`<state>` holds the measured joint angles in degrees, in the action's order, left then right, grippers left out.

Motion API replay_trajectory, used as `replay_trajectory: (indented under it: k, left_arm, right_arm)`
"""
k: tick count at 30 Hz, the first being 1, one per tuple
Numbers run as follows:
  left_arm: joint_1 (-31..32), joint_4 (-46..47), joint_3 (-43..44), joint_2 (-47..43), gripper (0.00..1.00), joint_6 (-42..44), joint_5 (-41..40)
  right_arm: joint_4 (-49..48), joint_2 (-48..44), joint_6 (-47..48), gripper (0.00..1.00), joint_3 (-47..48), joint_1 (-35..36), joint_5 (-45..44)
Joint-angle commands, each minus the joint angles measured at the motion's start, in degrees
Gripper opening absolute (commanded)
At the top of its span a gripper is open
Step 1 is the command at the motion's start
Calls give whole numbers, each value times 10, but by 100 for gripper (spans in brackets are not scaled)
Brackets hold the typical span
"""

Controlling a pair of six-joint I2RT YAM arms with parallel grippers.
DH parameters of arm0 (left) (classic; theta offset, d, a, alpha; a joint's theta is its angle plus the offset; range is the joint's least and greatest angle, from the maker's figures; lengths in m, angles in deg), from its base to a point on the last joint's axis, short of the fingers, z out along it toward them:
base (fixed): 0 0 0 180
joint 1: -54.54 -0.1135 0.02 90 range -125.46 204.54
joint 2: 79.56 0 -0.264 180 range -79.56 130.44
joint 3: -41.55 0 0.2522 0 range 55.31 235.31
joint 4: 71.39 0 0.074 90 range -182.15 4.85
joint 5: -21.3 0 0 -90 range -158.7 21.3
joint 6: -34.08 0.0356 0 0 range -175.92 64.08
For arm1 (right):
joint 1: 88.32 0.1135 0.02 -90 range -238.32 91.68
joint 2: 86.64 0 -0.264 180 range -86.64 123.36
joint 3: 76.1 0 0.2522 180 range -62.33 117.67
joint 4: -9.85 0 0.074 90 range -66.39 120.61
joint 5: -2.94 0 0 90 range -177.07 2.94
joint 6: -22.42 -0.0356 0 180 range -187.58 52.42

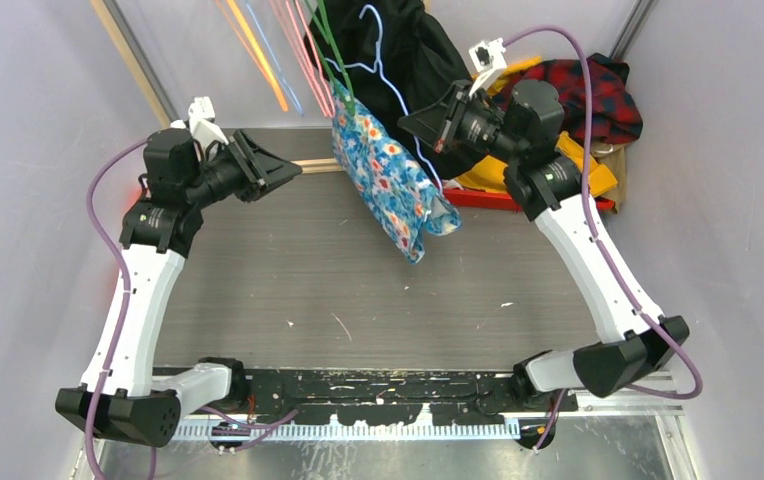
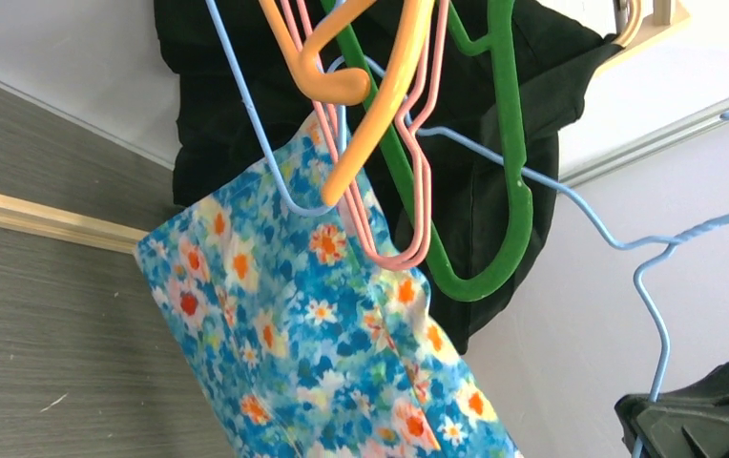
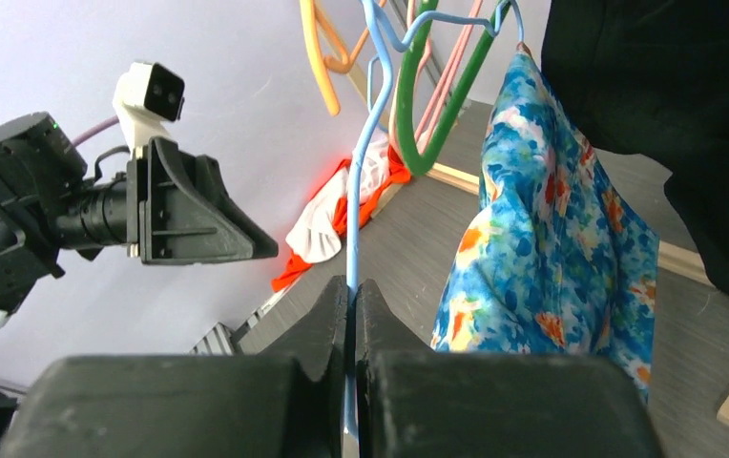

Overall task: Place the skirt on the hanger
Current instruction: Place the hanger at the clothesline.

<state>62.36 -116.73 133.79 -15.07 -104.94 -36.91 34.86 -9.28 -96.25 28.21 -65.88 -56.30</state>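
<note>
Nothing can be read in any view: no words, labels, brands, numbers or signs. The skirt (image 1: 388, 180), hanging just beside the right gripper (image 3: 353, 286), carries only a flower print, without lettering.

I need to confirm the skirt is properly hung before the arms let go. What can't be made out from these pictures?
Where the blue flowered fabric skirt meets the thin light-blue wire hanger: top and left wrist views, the coloured hangers cross it.
The skirt's lower end: left wrist view, cut by the bottom edge.
What the hangers hang from: every view, beyond the top edge.
Whether the left gripper is open: top view, seen side-on.
</note>
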Motion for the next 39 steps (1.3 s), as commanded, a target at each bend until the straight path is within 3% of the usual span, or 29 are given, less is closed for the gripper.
replay_trajectory:
  k: [1,19,26,39]
  left_arm:
    - [-19,25,-2,-19,39,6,31]
    - [-81,31,-22,-24,38,5,76]
    - [-102,27,-23,-24,38,8,89]
    - [-132,23,-24,-18,37,14,105]
  right_arm:
    - [-67,26,-5,1,82,-1,-13]
    - [-187,186,1,1,207,-4,-67]
    - [-249,239,-24,1,234,-6,-73]
    - [-277,361,-85,1,362,-15,-70]
